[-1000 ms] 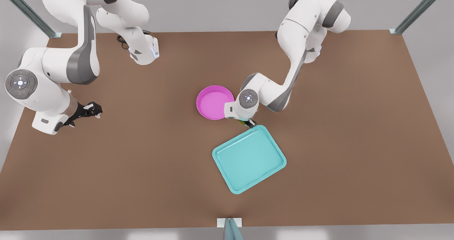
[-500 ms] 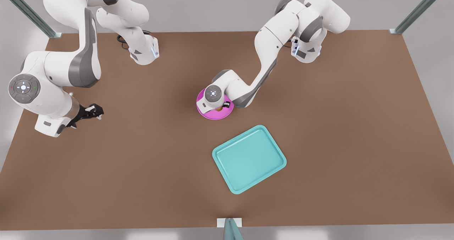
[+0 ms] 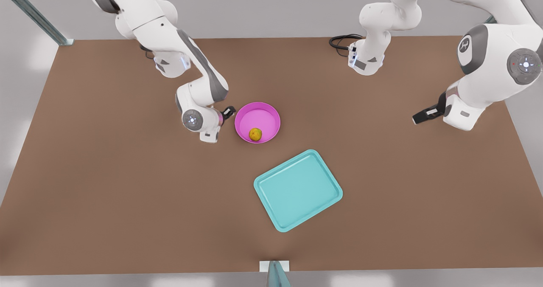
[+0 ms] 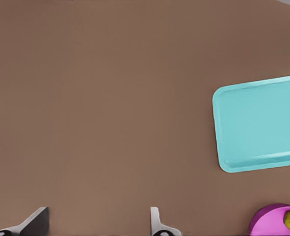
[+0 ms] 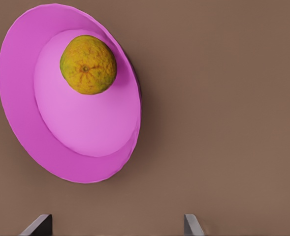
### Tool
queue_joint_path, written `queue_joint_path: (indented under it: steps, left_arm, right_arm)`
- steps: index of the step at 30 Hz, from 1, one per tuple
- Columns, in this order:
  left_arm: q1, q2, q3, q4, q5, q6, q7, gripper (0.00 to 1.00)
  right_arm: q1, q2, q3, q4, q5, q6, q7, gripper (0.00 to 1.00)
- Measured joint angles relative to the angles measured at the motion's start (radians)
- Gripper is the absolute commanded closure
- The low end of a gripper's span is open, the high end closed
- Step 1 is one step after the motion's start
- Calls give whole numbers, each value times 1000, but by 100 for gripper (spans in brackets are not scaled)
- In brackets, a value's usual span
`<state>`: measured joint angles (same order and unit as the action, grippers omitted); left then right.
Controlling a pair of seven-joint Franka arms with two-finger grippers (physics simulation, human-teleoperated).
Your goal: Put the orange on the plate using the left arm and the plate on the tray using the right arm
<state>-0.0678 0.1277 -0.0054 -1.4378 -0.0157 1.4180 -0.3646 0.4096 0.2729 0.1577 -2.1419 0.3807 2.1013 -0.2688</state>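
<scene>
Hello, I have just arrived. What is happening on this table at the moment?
Two robot arms share a brown table. The orange lies inside the pink plate, so that step looks done. The right gripper, open, is close beside the plate on the front view's left, not yet holding it. The plate stands on the table, apart from the teal tray, which holds nothing. The left gripper waits near the table's edge on the front view's right, open and holding nothing.

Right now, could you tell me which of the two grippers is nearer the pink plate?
The right gripper, on the front view's left, just beside the plate; the left gripper hangs far off on the front view's right.
</scene>
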Motion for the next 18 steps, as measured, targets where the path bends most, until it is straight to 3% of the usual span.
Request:
queue_joint_path:
  steps: [2,7,18]
  left_arm:
    - [-15,74,-6,87,4,-22,46,0]
    - [-10,97,-5,117,15,-61,140,0]
    - [2,94,0,127,20,-107,279,0]
  right_arm:
    - [-2,19,12,-38,20,111,21,0]
    - [4,105,28,-18,77,269,70,0]
    - [18,215,57,5,96,364,130,0]
